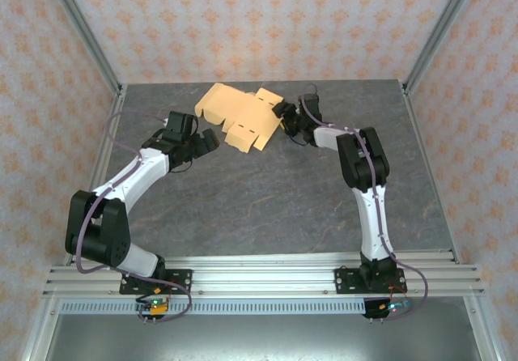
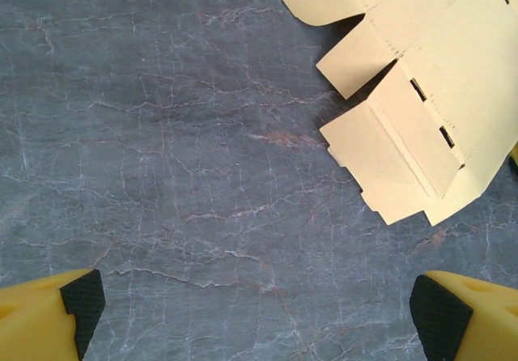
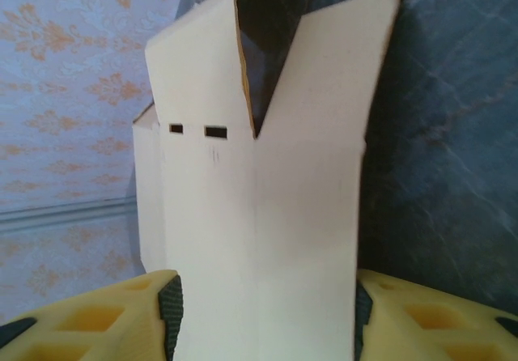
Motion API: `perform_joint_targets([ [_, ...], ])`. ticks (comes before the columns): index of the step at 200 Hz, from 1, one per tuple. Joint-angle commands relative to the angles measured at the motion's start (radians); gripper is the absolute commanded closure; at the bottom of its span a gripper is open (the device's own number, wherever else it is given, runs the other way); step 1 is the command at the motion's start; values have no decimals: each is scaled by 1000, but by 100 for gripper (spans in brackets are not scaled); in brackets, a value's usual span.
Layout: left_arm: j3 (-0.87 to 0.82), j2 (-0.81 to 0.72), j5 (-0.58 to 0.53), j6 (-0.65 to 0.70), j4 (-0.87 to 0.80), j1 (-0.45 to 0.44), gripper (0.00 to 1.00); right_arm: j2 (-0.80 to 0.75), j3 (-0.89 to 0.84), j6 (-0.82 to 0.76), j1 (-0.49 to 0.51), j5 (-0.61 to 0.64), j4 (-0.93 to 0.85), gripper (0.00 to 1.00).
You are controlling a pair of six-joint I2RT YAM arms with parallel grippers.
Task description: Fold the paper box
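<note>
- The left arm (image 1: 121, 187) reaches from its base at the near left corner, slanting forward and inward over the table (image 1: 267, 207). Its wrist is low, near the box's left side.
- The right arm (image 1: 368, 183) rises from the near right, bends at the elbow and stretches leftward to the box's right edge.
- The paper box (image 1: 243, 116) lies toward the far middle of the table. It is thin, matte, light orange-tan card, cut into panels and rounded flaps with small slots and partly folded, some panels standing up.
- The table is dark grey stone-like sheet with pale veins (image 2: 162, 134). The walls (image 1: 243, 21) carry a pale flowered pattern.
- The left gripper (image 1: 206, 141) is spread wide. Its yellow fingers with black ribbed pads (image 2: 81, 300) hover above bare table, and the box (image 2: 405, 150) sits just ahead, untouched.
- The right gripper (image 1: 285, 118) is about half spread. A raised panel of the box (image 3: 259, 207) stands face-on between its yellow fingers (image 3: 121, 320) and fills the gap, close against both pads. Whether they are pinching it I cannot tell.
</note>
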Motion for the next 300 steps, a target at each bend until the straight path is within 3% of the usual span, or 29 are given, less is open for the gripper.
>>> perform_joint_targets([
  [1,2,10,10,6,20,3,0,79,21,68,13,-14,87,45],
  [23,-4,2,-7,10,7,4,0,118,72,81,16,-65,153,54],
  [84,36,-31,15,19,-35,4,0,122,91,124,17,-177,408,98],
  [125,113,-88,21,52,-115,3,0,-17,-3,35,15,-221,434,100],
  [193,218,-176,-105,73,-229,20,0,-472,-184,-606,17,-137,-108,100],
  [237,179,-201,-76,4,-171,40,0,-730,-214,-1032,27,92,-407,100],
  [264,157,-182,-46,-22,-148,47,0,-812,-257,-1455,146,372,-509,100],
  [277,141,-169,-36,-51,-138,53,0,-807,-298,-1649,206,427,-533,100],
  [300,120,-137,15,-78,-109,69,0,-767,-371,-1781,321,494,-554,97],
])
